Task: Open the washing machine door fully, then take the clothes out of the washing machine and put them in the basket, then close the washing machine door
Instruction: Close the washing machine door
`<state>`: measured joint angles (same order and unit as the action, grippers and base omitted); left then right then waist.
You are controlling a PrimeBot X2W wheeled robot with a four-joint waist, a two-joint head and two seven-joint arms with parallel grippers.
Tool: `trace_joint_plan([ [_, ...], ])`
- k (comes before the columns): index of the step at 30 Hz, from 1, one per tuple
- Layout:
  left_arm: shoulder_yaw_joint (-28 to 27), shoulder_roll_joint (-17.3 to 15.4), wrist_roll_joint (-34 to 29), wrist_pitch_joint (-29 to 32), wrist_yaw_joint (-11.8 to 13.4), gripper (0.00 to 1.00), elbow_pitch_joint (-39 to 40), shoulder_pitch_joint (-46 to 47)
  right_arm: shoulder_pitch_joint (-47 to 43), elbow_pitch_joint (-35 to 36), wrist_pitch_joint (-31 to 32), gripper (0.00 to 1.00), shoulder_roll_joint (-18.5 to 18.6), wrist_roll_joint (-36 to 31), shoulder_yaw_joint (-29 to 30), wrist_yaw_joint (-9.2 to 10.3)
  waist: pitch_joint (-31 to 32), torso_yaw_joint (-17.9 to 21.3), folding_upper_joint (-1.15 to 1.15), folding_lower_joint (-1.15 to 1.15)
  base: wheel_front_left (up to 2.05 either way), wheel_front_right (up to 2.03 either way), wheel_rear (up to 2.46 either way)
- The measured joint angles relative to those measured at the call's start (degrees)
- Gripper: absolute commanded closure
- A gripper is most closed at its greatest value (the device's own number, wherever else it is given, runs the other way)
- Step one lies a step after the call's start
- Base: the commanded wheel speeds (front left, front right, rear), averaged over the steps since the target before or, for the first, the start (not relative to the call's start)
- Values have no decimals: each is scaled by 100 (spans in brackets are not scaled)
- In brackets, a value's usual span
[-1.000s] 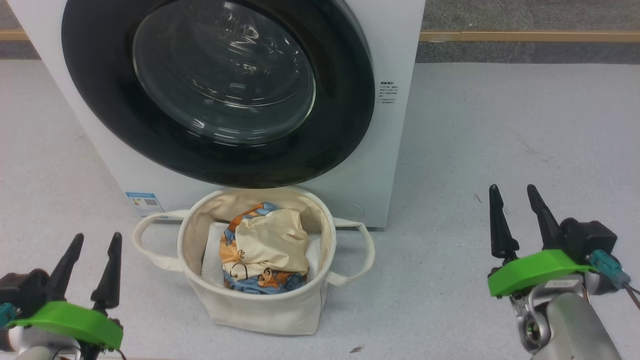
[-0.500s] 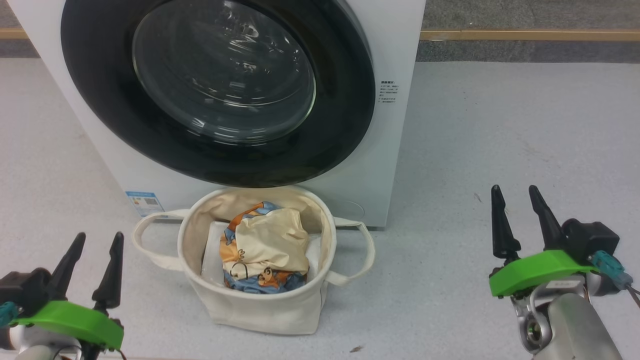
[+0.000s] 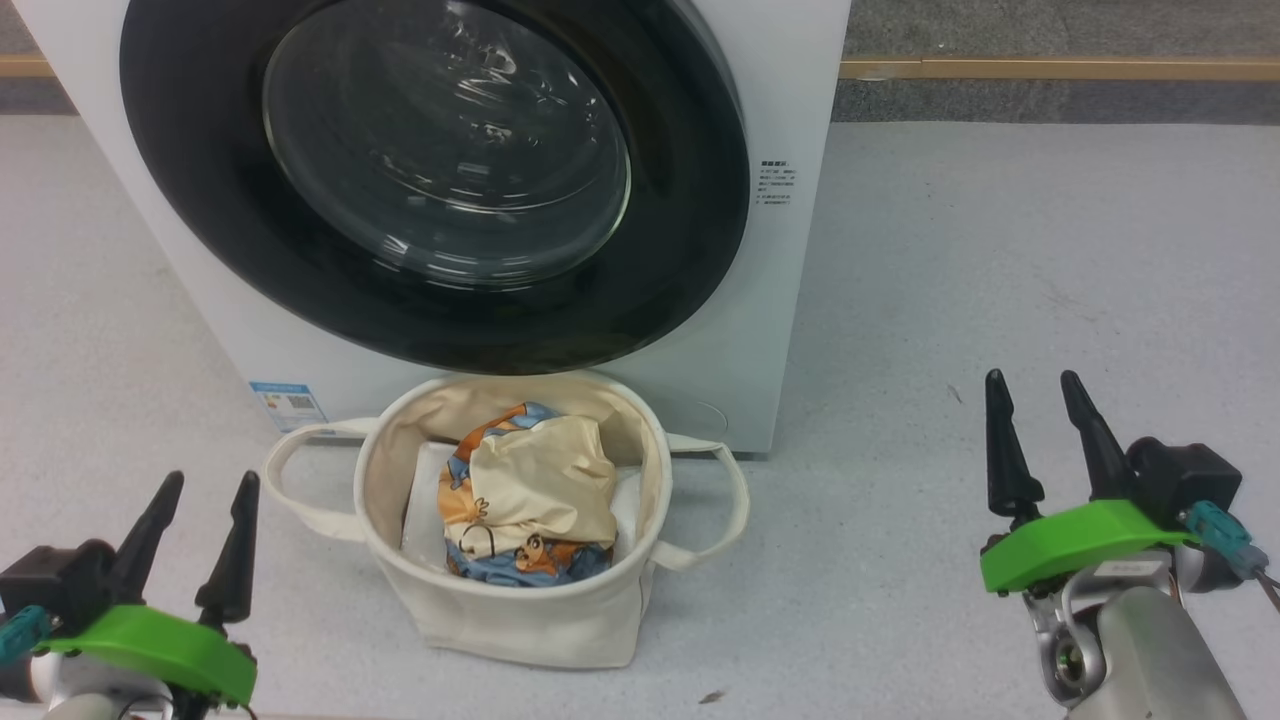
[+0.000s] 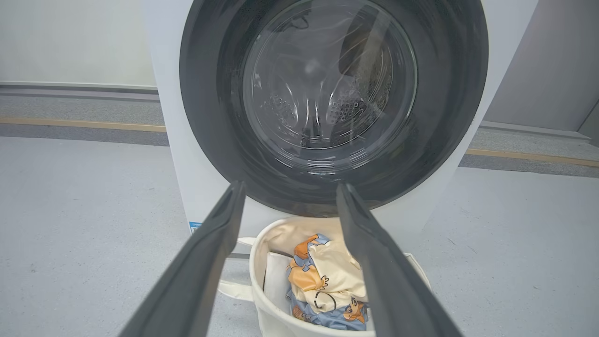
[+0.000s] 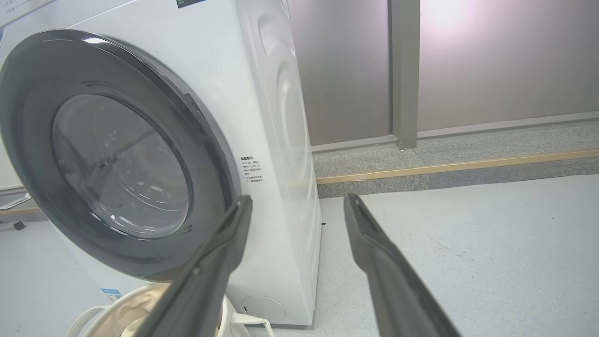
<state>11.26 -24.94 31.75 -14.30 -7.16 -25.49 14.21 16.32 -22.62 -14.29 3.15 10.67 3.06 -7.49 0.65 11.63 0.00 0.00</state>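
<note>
**A:** Left gripper (image 3: pixel 212 482): two long black fingers (image 3: pixel 228 570), each tapering to a point, seated on a bright green plate (image 3: pixel 150 645).

**B:** Right gripper (image 3: pixel 1030 378) is the same build. It has a black housing (image 3: pixel 1185 475) beside the plate, a teal connector (image 3: pixel 1215 530) on its side and a thin cable (image 3: pixel 1268 588) running off.

**A:** The left also has a teal plug. In the wrist views the fingers read matte dark grey, with flat inner faces.

**B:** Under the right plate there's a bare silver bracket (image 3: pixel 1060 640) with a round bore. The white label (image 3: pixel 1130 568) is too small to read. The forearm (image 3: pixel 1165 655) is a smooth, pale grey shell.
</note>
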Motion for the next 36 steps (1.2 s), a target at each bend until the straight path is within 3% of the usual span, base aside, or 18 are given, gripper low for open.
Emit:
trace_joint_plan([
  [36, 71, -2, -130, 0, -1, 0, -3, -3, -4, -108, 0, 0, -2, 0, -60, 0, 50, 3, 0, 0, 0, 0, 0],
])
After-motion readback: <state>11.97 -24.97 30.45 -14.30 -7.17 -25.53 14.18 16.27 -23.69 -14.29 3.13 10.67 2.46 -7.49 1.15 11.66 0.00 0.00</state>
